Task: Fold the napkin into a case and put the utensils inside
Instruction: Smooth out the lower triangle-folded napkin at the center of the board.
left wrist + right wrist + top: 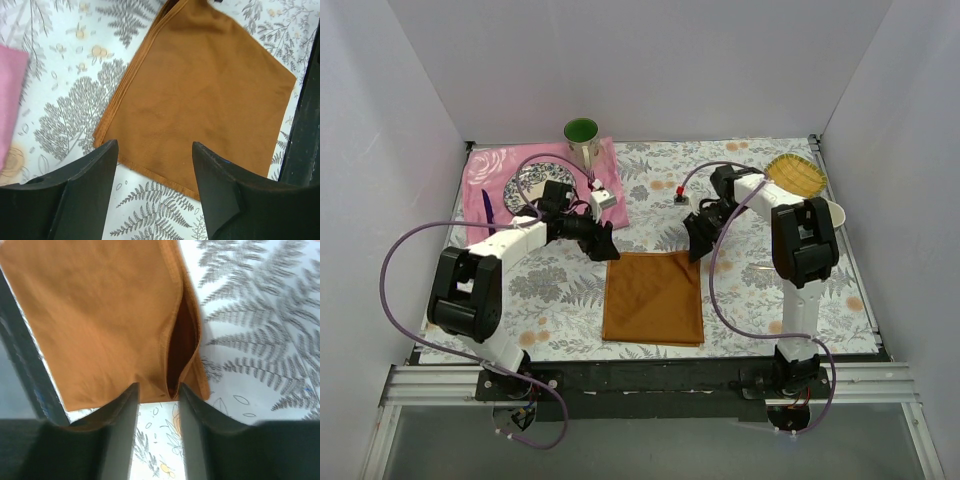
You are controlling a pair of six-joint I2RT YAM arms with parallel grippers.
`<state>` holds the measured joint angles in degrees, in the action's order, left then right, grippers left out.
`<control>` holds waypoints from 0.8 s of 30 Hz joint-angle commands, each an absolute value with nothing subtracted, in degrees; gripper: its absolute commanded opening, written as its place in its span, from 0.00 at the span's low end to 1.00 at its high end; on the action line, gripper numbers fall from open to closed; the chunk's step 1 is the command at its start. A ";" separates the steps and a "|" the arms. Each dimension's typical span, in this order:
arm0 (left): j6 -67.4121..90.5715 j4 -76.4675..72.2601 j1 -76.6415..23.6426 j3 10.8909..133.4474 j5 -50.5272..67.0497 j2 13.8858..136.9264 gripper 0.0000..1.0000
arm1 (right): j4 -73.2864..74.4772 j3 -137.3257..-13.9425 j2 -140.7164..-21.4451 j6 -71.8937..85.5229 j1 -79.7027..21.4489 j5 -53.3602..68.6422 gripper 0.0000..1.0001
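Now left claw (603,243) and right claw (698,240) flank the folded napkin (652,298).

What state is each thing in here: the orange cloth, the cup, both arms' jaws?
Napkin: folded, lying flat, one edge gaping open.
Left gripper: jaws open, empty.
Right gripper: jaws open, empty.
Green cup: upright on the pink cloth.

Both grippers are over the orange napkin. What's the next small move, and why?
Probably open the right gripper wider and draw it back to the right, away from the napkin, just ahead of it. It and the left gripper are open and empty, and the right one has just let go of the napkin.
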<state>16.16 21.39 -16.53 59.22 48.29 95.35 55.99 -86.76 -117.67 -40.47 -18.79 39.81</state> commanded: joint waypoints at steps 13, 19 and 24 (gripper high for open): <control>6.44 8.45 -41.90 53.01 35.87 83.23 0.47 | 51.62 -80.53 -115.24 -19.78 -4.66 52.65 0.49; -4.03 6.42 -50.62 53.17 38.75 87.27 0.42 | 42.11 -73.57 -112.24 -11.87 -5.18 47.64 0.36; -18.17 6.76 -56.58 55.10 40.52 91.66 0.39 | 37.09 -71.28 -112.94 -7.65 -6.41 46.76 0.35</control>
<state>-4.93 7.68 -52.82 52.73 38.65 89.45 42.98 -72.27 -114.59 -12.58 -5.39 47.57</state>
